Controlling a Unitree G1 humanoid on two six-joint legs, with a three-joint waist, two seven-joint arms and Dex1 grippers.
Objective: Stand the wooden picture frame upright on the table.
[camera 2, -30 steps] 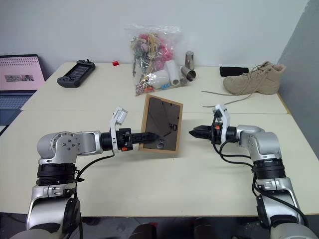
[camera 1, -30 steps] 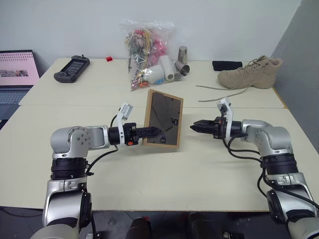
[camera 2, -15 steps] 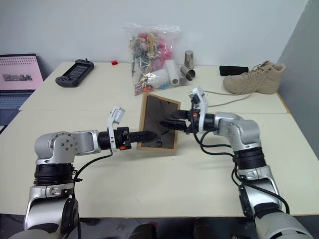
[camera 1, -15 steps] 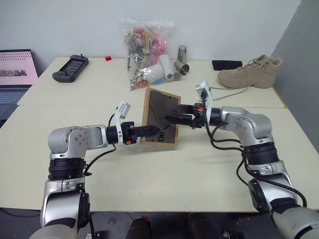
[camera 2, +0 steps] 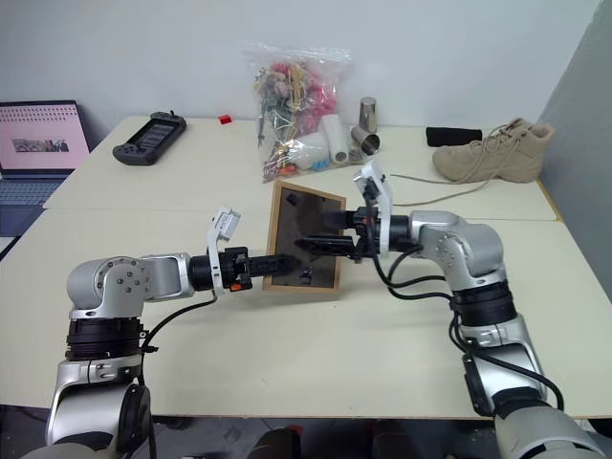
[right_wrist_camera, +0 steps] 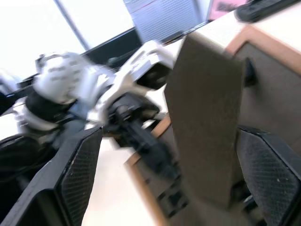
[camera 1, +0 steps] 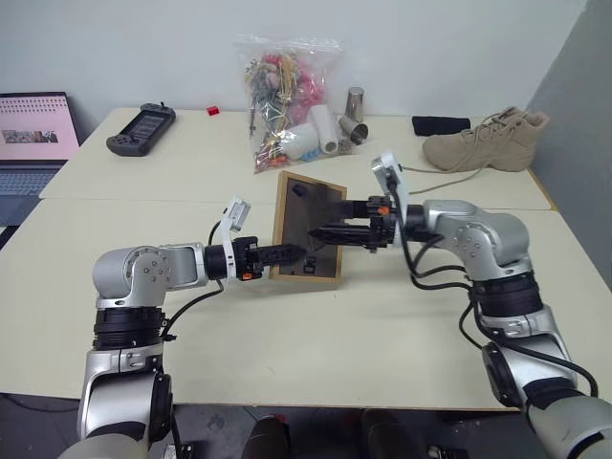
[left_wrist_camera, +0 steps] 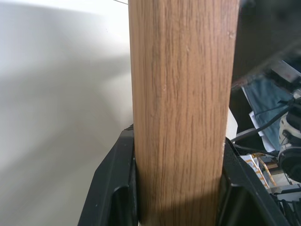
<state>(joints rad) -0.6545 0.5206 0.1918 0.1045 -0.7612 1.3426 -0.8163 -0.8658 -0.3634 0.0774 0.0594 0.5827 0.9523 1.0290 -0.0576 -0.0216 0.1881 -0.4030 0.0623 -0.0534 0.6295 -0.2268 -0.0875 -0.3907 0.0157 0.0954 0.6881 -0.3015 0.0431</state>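
the frame (camera 1: 308, 228) stands near upright on the table (camera 1: 316, 335), dark back panel facing the robot (the back's stand flap sticks out toward the right wrist camera). the left gripper (camera 1: 292, 253) pinches the frame's lower left edge, wood clamped between both fingers (left_wrist_camera: 113, 188). the right gripper (camera 1: 320, 232) reaches in level from the right, jaws spread wide, with the stand flap (right_wrist_camera: 204, 122) between its fingers (right_wrist_camera: 80, 174).
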